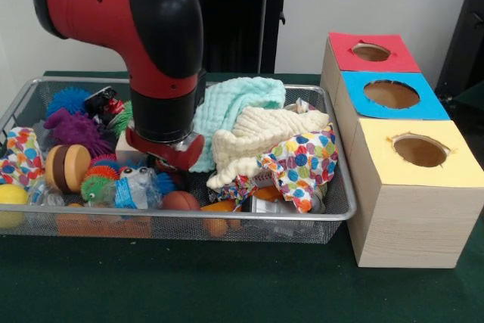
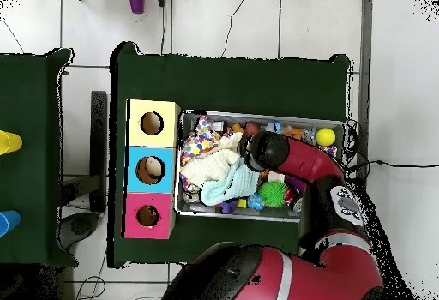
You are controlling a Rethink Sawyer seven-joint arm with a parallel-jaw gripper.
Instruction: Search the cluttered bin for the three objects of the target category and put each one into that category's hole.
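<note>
A wire mesh bin [image 1: 227, 226] holds a heap of toys and cloths. My gripper [image 1: 162, 161] is lowered into the middle of it, its tip sunk among the toys beside a mint cloth [image 1: 234, 104]. The thick red and black wrist hides what is under it. Left of the gripper lie a purple spiky toy [image 1: 76, 130], a blue spiky ball [image 1: 66, 100] and a wooden disc toy [image 1: 66, 168]. An orange ball [image 1: 180, 200] sits just in front. From overhead the arm [image 2: 266, 151] covers the bin's centre [image 2: 257, 115].
Three wooden boxes with round holes stand right of the bin: red top [image 1: 344, 45], blue top [image 1: 355, 85], yellow top [image 1: 378, 134]. A cream cloth [image 1: 265, 130] and a polka-dot cloth [image 1: 302, 160] fill the bin's right half. A yellow ball [image 1: 10, 198] lies at its left end.
</note>
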